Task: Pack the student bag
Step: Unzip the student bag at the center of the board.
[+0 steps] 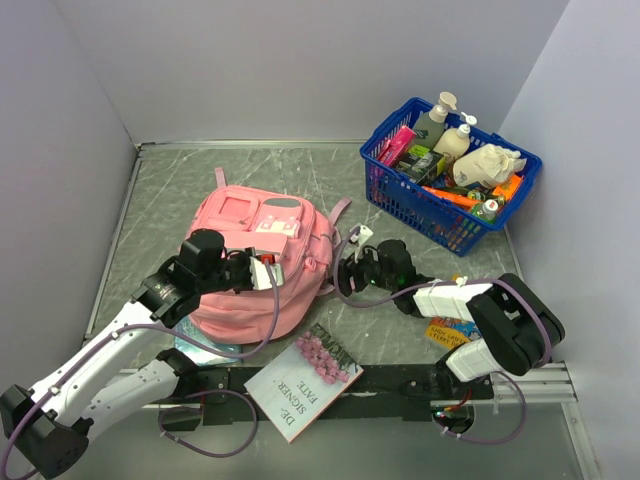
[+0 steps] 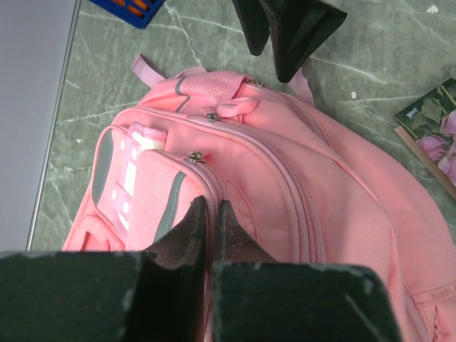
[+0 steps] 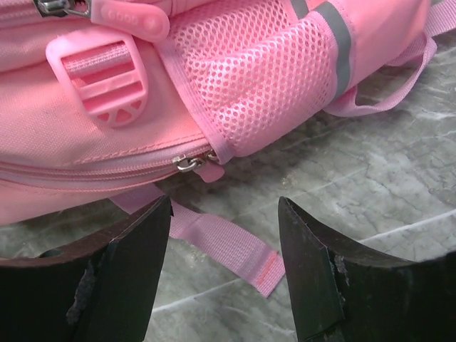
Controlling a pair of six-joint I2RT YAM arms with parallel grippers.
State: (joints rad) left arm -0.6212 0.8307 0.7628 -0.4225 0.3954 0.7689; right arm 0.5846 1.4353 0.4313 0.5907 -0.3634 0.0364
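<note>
The student bag (image 1: 240,290) lies flat on the table, a pink backpack with front pockets and a grey patch. My left gripper (image 1: 262,272) rests on its front, shut, with a thin fold of pink fabric (image 2: 211,235) pinched at the pocket seam between the fingers (image 2: 187,235). My right gripper (image 1: 352,268) hangs open at the bag's right side. In the right wrist view it (image 3: 224,203) stands over a loose strap end (image 3: 235,249), just short of a metal zipper pull (image 3: 189,162) below the mesh side pocket (image 3: 263,85). Nothing is between its fingers.
A blue basket (image 1: 395,190) full of bottles and small items stands at the back right. A book (image 1: 303,385) lies at the near edge between the arm bases. A small colourful card (image 1: 450,330) lies by the right arm. Walls close in on three sides.
</note>
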